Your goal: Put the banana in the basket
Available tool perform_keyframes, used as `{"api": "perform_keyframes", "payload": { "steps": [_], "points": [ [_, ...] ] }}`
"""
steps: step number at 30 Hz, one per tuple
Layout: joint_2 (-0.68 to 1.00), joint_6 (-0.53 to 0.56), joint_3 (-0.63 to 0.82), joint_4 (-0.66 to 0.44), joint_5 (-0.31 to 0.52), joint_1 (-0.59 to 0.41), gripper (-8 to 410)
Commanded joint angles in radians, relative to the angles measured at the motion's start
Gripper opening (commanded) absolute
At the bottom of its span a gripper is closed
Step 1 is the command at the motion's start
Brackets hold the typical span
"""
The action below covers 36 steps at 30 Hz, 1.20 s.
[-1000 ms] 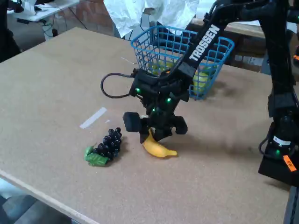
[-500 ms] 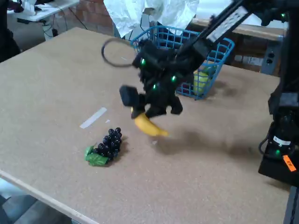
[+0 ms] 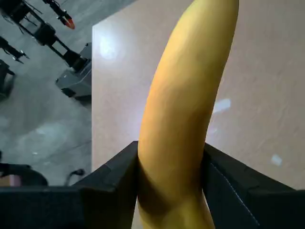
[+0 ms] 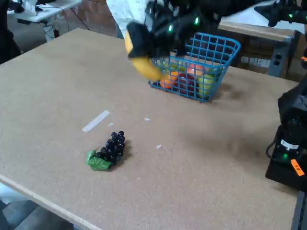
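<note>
The banana [image 4: 144,67] is held above the bench [image 4: 57,91] in the black gripper [image 4: 144,45], clamped between the jaws, just left of the blue basket [image 4: 211,72] and partly in front of its near left corner. Motion blur softens both. Orange, red and green items are seen inside the basket. A grape bunch [image 4: 111,148] with a green leaf lies well apart on the bench, near a strip of tape [image 4: 95,120].
</note>
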Motion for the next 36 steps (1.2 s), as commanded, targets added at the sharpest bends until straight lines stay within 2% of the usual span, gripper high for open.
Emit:
{"api": "perform_keyframes", "payload": {
  "steps": [1, 4, 7, 10, 15, 19, 25, 30, 36],
  "points": [
    [-0.01, -0.311, 0.238, -0.216, 0.141, 0.0, 3],
    [-0.01, -0.402, 0.267, -0.272, 0.293, -0.001, 3],
    [-0.01, -0.426, 0.269, -0.3, 0.455, -0.002, 3],
    [-0.01, -0.451, 0.269, -0.327, 0.54, -0.029, 3],
    [-0.01, -0.454, 0.266, -0.37, 0.546, -0.124, 3],
    [-0.01, -0.456, 0.249, -0.34, 0.546, -0.212, 3],
    [-0.01, -0.552, 0.237, -0.237, 0.542, -0.372, 3],
    [0.005, -0.569, 0.237, -0.121, 0.435, -0.513, 0],
    [0.087, -0.645, 0.237, -0.031, 0.401, -0.637, 0]
  ]
}}
